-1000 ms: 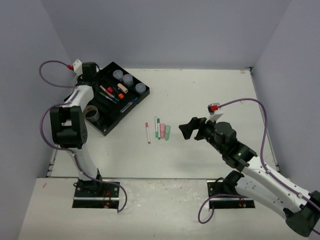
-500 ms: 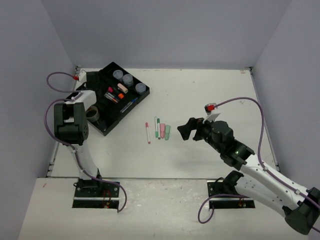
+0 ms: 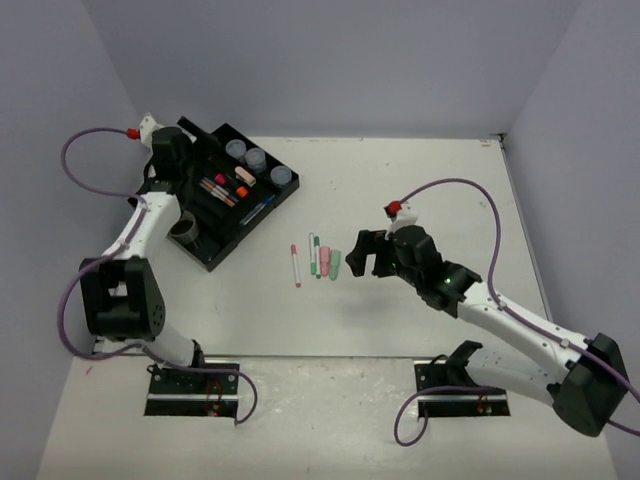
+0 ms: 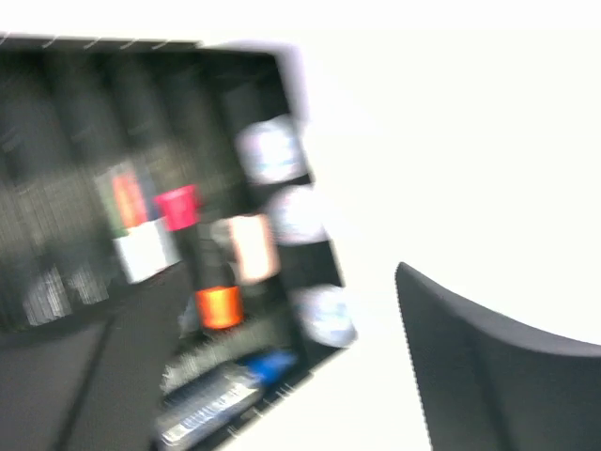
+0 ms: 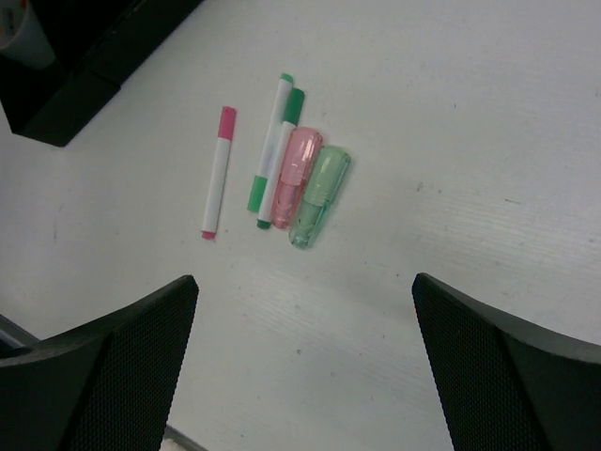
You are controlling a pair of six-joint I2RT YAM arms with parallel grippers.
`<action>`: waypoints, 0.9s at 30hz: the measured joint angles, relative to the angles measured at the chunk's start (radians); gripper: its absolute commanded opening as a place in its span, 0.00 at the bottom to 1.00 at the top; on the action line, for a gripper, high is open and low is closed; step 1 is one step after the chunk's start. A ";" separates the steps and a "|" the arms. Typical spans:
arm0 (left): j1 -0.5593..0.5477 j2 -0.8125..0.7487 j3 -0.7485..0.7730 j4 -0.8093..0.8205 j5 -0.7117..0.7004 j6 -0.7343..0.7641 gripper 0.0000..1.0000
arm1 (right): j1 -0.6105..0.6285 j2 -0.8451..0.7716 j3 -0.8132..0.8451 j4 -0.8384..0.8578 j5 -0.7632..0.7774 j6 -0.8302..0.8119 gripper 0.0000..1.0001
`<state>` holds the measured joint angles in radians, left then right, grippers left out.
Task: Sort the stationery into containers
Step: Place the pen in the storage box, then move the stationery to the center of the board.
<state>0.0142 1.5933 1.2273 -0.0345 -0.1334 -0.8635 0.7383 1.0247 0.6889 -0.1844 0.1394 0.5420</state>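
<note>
Tray blurred in left wrist view, 3 jars indistinct

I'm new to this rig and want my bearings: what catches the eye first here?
A short row of pens and markers, pink and green, lies loose mid-table, with the open right gripper hovering beside it. At the far left, a black tray holds three round jars and several colourful markers.

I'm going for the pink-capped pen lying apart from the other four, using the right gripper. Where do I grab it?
Take the pink-capped pen at mid-barrel, straight down from above, closing across its width. It lies flat with bare table on both long sides, unlike the touching cluster beside it.
</note>
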 measured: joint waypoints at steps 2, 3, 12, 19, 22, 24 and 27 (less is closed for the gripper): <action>-0.033 -0.154 -0.067 0.023 0.009 0.011 1.00 | 0.000 0.092 0.065 -0.034 -0.001 0.016 0.88; -0.057 -0.241 -0.108 0.035 0.014 0.016 1.00 | 0.000 0.143 0.098 -0.050 0.000 0.025 0.81; -0.176 -0.935 -0.471 -0.017 0.037 0.104 1.00 | 0.001 0.581 0.405 -0.195 0.001 0.102 0.43; -0.176 -1.010 -0.465 -0.204 0.041 0.212 1.00 | 0.032 0.767 0.488 -0.281 0.036 0.151 0.42; -0.176 -1.026 -0.461 -0.256 0.045 0.247 1.00 | 0.049 0.824 0.508 -0.291 0.038 0.163 0.42; -0.176 -1.032 -0.460 -0.278 0.049 0.266 1.00 | 0.056 0.844 0.512 -0.299 0.037 0.169 0.41; -0.176 -1.036 -0.460 -0.301 0.053 0.288 1.00 | 0.058 0.854 0.524 -0.311 0.042 0.177 0.36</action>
<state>-0.1623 0.5573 0.7670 -0.3355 -0.0801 -0.5755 0.7967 1.8790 1.2131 -0.4959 0.1817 0.7187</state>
